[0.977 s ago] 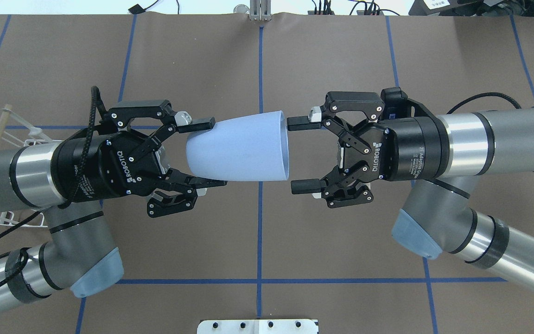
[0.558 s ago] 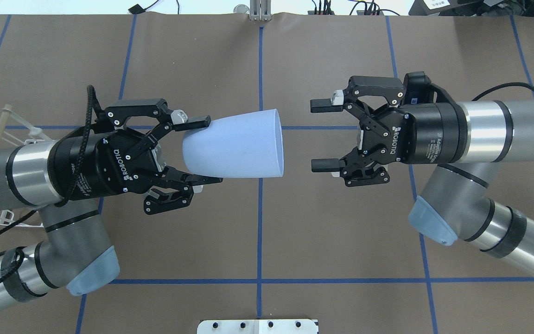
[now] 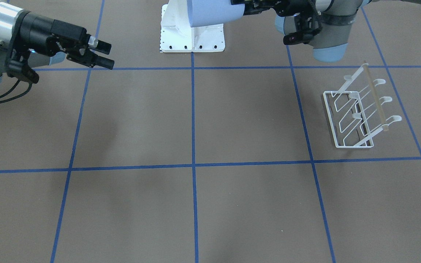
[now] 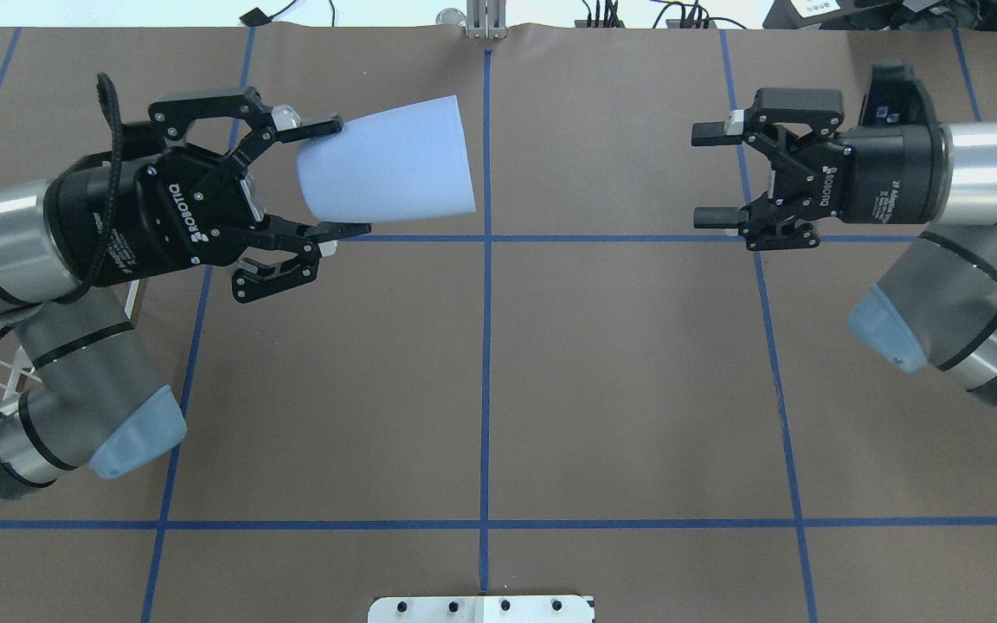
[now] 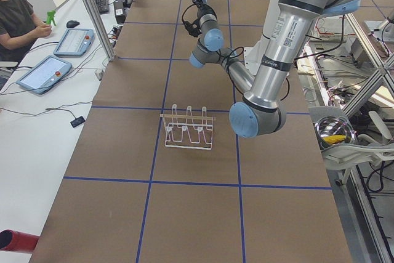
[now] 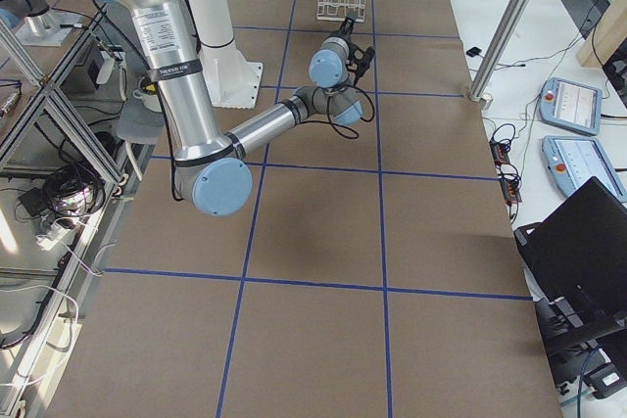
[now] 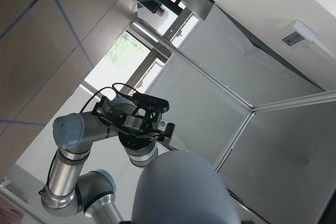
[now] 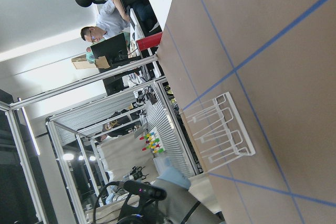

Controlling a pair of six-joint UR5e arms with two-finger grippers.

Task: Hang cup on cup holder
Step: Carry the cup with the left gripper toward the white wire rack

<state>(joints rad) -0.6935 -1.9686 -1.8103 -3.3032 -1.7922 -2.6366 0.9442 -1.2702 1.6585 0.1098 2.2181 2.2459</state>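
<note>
While gripped, cup [image 4: 386, 160] apart from rack [image 3: 356, 117]

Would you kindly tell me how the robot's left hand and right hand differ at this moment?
The left hand is shut on the narrow end of the blue cup; the right hand is open and empty. The left hand is slightly angled in the overhead view, whereas the right hand lies about level. Both are black two-finger hands held above the table, facing each other.

The table [image 3: 247, 120] wears a brown cover crossed by a grid of blue tape lines [image 3: 193, 117]. Two things stand on it: the white wire cup holder [image 3: 356, 115] toward the robot's left, and a white pedestal base [image 3: 192, 40] at the robot's edge.
</note>
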